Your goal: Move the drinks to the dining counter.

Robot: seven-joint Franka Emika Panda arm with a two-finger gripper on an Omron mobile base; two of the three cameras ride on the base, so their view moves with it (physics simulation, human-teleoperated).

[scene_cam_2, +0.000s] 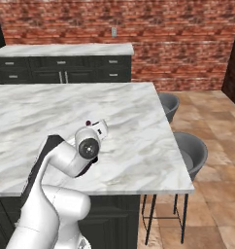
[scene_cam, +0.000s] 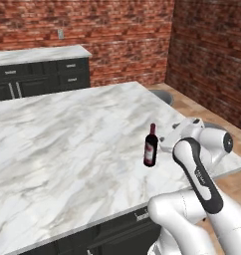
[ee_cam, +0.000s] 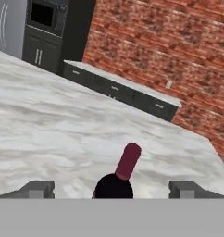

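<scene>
Far table: narrow marble top on dark drawers against the brick wall, far left.
Table: broad white, grey-veined marble island with dark fronts, spanning the middle.
Wine bottle: dark glass, red cap, pale pinkish label; stands upright on the table near its near right edge. No writing on the label can be read.
End effector: open; the two dark fingertips stand wide on either side of the bottle, clear of its shoulders, with the red cap rising between them.
Arm: white with dark joints, just right of the bottle.
Stools: two grey seats along the table's right side.
</scene>
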